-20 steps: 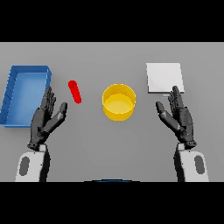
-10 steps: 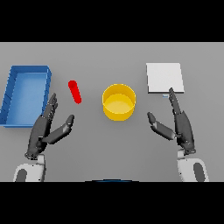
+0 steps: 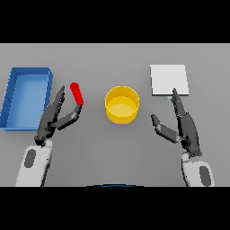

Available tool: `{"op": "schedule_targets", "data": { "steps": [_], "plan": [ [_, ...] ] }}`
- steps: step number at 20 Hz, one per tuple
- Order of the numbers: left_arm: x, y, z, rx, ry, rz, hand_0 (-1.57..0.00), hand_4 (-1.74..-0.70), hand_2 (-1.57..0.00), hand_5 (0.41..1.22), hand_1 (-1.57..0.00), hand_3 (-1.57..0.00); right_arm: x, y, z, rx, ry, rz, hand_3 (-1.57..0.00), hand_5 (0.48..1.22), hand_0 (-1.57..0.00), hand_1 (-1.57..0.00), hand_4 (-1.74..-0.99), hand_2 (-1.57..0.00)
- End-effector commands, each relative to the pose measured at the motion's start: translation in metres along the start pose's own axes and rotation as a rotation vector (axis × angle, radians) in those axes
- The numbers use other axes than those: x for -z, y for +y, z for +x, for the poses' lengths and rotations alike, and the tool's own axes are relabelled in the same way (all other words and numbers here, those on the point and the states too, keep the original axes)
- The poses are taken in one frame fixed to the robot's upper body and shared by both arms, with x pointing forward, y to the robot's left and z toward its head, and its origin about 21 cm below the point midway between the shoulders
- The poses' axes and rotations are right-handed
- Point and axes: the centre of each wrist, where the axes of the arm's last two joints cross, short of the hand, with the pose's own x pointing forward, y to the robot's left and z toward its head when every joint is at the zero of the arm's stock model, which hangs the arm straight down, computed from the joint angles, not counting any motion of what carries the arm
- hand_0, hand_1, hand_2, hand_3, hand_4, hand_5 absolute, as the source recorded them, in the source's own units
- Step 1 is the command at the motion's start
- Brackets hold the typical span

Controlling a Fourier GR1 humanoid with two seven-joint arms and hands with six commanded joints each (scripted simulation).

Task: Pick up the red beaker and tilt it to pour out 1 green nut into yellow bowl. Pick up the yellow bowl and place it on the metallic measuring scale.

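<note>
The red beaker (image 3: 77, 94) stands as a slim red tube on the grey table, left of centre. My left hand (image 3: 53, 117) sits just below and left of it, open, with the thumb tip close under the beaker's lower end and the fingers pointing up past its left side. The yellow bowl (image 3: 121, 104) stands at the table's middle; no nut shows inside it. The metallic measuring scale (image 3: 168, 80) is the pale square plate at the right rear. My right hand (image 3: 183, 127) hovers open below the scale, right of the bowl, fingers straight.
A blue open tray (image 3: 13, 91) stands along the left edge, close beside my left hand.
Both hands have turned edge-on with thumbs spread inward. The left hand has moved toward the red beaker; the right has shifted slightly inward and nearer. Nothing has been taken hold of.
</note>
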Motion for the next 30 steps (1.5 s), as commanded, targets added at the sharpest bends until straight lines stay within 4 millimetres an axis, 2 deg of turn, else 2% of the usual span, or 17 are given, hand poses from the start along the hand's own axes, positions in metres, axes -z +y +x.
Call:
{"op": "schedule_targets", "data": {
  "steps": [1,5,14,18,20,21,22,24,25,26,27,30],
  "plan": [
    [0.007,-0.002,0.001,0.004,-0.01,-0.008,0.0,-1.18,0.0,0.64,0.0,0.0,-0.003,0.001,-0.003,-0.002,0.003,0.0,0.0,0.627,0.0,0.0,-1.225,0.0],
    [0.031,-0.001,-0.002,0.008,-0.032,-0.03,0.0,-1.19,0.0,0.641,0.0,0.0,-0.002,-0.004,-0.003,-0.013,0.0,0.006,0.0,0.626,0.0,0.0,-1.222,0.0],
    [0.072,-0.017,0.005,0.063,-0.009,-0.019,0.0,-1.2,0.0,0.671,0.0,0.0,-0.005,-0.004,-0.001,0.01,0.007,-0.004,0.0,0.638,0.0,0.0,-1.238,0.0],
    [0.08,-0.016,0.0,0.025,-0.043,-0.005,0.0,-1.25,0.0,0.695,0.0,0.0,-0.006,-0.005,-0.001,0.008,0.021,-0.016,0.0,0.642,0.0,0.0,-1.245,0.0],
    [0.085,-0.023,-0.001,-0.027,-0.07,0.002,0.0,-1.29,0.0,0.708,0.0,0.0,-0.005,-0.005,0.0,0.008,0.021,-0.015,0.0,0.645,0.0,0.0,-1.246,0.0],
    [0.087,-0.02,-0.005,-0.044,-0.066,0.005,0.0,-1.3,-0.01,0.719,0.0,0.0,-0.003,-0.007,0.002,0.003,0.024,-0.02,0.0,0.646,0.0,0.0,-1.246,0.0],
    [0.087,-0.026,-0.009,-0.062,-0.066,0.001,0.0,-1.33,-0.05,0.738,-0.01,-0.04,-0.002,-0.007,0.002,0.011,0.016,-0.015,0.0,0.644,0.0,0.0,-1.244,0.0],
    [0.09,-0.032,-0.01,-0.086,-0.076,0.017,-0.21,-1.4,-0.29,0.787,-0.23,-0.25,-0.004,-0.006,0.0,0.007,0.018,-0.013,0.0,0.645,0.0,0.0,-1.24,0.0],
    [0.091,-0.032,-0.011,-0.086,-0.07,0.041,-0.38,-1.41,-0.46,0.874,-0.41,-0.52,-0.005,-0.011,-0.001,-0.001,0.022,-0.018,0.0,0.647,0.0,0.0,-1.236,0.0],
    [0.093,-0.035,-0.012,-0.068,-0.062,0.066,-0.55,-1.47,-0.66,0.943,-0.59,-0.73,-0.004,-0.01,0.0,0.002,0.012,-0.014,0.0,0.648,0.0,0.0,-1.237,0.0],
    [0.093,-0.038,-0.012,-0.033,-0.058,0.077,-0.76,-1.52,-0.84,0.999,-0.78,-0.88,-0.006,-0.009,0.0,0.012,0.004,-0.011,0.0,0.648,0.0,0.0,-1.239,0.0],
    [0.096,-0.04,-0.008,0.032,-0.077,0.061,-1.15,-1.62,-1.2,1.107,-1.17,-1.11,-0.006,-0.005,0.0,0.009,0.018,-0.012,0.0,0.65,0.0,0.0,-1.241,0.0]
  ]
}}
